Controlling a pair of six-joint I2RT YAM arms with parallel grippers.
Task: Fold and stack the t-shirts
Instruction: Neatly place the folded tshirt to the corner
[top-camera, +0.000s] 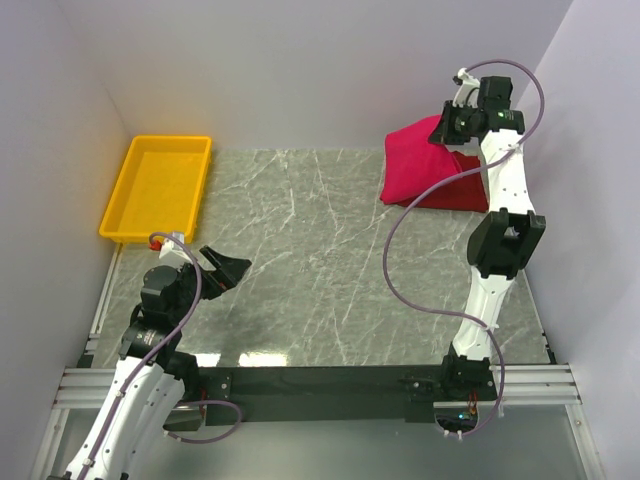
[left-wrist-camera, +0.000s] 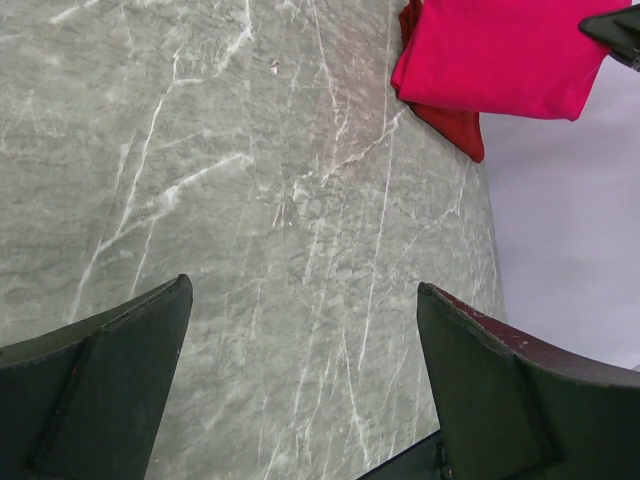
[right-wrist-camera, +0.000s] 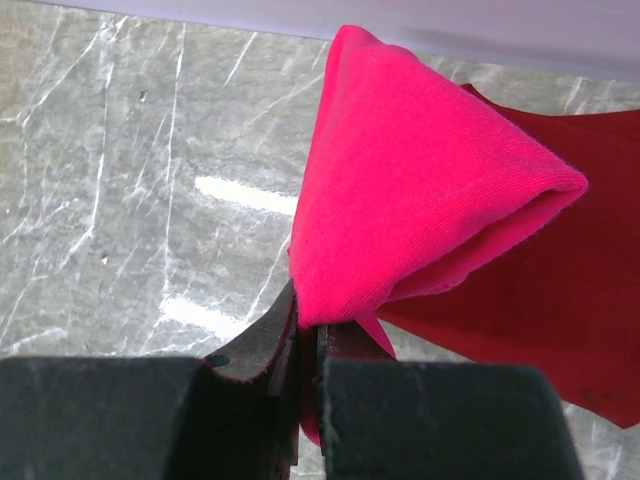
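Note:
The bright pink t-shirt (top-camera: 415, 165), folded, lies at the table's far right on top of the darker maroon t-shirt (top-camera: 462, 195). One corner of the pink t-shirt (right-wrist-camera: 420, 200) is lifted into a cone and pinched by my right gripper (right-wrist-camera: 310, 325), which is shut on it; the maroon t-shirt (right-wrist-camera: 540, 300) lies flat underneath. My right gripper (top-camera: 447, 128) hangs over the pile's far edge. Far from both shirts, my left gripper (top-camera: 222, 270) hovers open over bare marble at the near left. The left wrist view shows its fingers (left-wrist-camera: 100, 380) wide apart, with both shirts (left-wrist-camera: 500, 55) in the distance.
A yellow plastic tray (top-camera: 160, 187) sits at the far left against the wall. White walls close in the table on the left, back and right. A metal rail (top-camera: 300, 385) runs along the near edge by the arm bases.

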